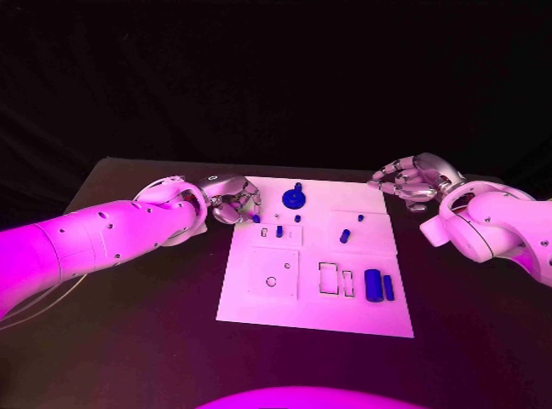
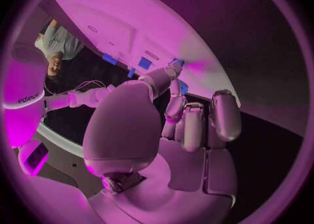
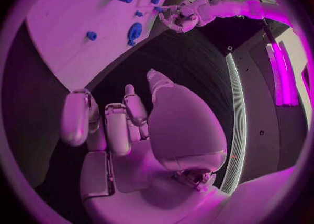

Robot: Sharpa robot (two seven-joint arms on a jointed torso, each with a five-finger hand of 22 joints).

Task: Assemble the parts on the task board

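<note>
The black counter (image 1: pixel 129 341) spreads wide, and square in its middle lies the white task board (image 1: pixel 313 307). The left arm (image 1: pixel 92 239) reaches in to the board's far left corner, and the left hand (image 1: pixel 231 201) hangs right at that edge, its fingers (image 2: pixel 175 75) curled down toward a small blue part (image 2: pixel 178 62) at the board's rim; whether they actually grip it, I cannot tell. The right hand (image 1: pixel 409 181) sits off the board's far right corner over the counter, fingers (image 3: pixel 118 127) bent in loosely, apart, holding nothing. On the board, a round blue part (image 1: pixel 296 198) stands near the far edge, a long blue bar (image 1: pixel 373 284) lies near the right side with a thinner blue strip (image 1: pixel 388 287) just beside it, and a few small blue pieces (image 1: pixel 346 233) dot the middle.
</note>
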